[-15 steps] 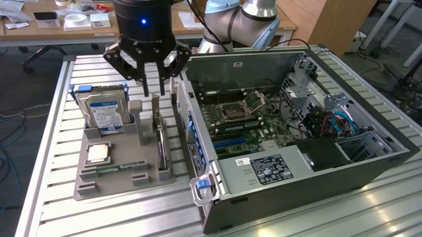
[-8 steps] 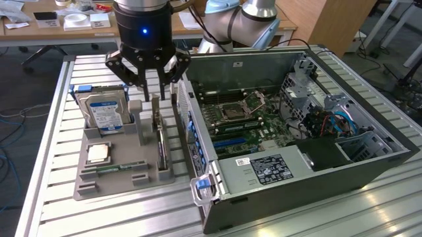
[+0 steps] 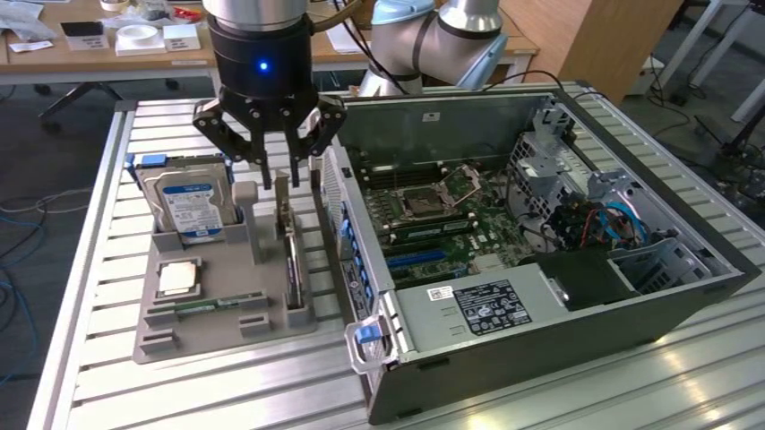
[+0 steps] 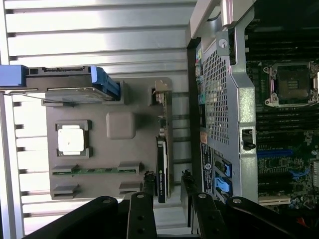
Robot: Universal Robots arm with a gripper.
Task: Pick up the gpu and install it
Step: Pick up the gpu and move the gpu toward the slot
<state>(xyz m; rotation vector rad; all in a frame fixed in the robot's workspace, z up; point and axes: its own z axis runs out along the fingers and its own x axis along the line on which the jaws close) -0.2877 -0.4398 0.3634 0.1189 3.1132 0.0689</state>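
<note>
The gpu (image 3: 290, 255) is a thin dark card standing on edge in a slot of the grey holder tray (image 3: 215, 327), its silvery bracket end toward the back. My gripper (image 3: 290, 175) hangs above the card's middle, open, one finger on each side of the card's line and touching nothing. In the wrist view the gpu (image 4: 162, 162) runs as a narrow dark strip between my fingertips (image 4: 149, 180), with a gap on both sides of the gripper (image 4: 167, 180). The open computer case (image 3: 538, 296) lies to the exterior view's right, its motherboard (image 3: 442, 215) exposed.
The tray also holds a blue-labelled hard drive (image 3: 189, 202) standing upright, a square processor (image 3: 179, 278) and a green memory stick (image 3: 210, 305). The case's rear wall (image 4: 229, 114) stands close beside the gpu. All rest on a ribbed aluminium table (image 3: 239, 394).
</note>
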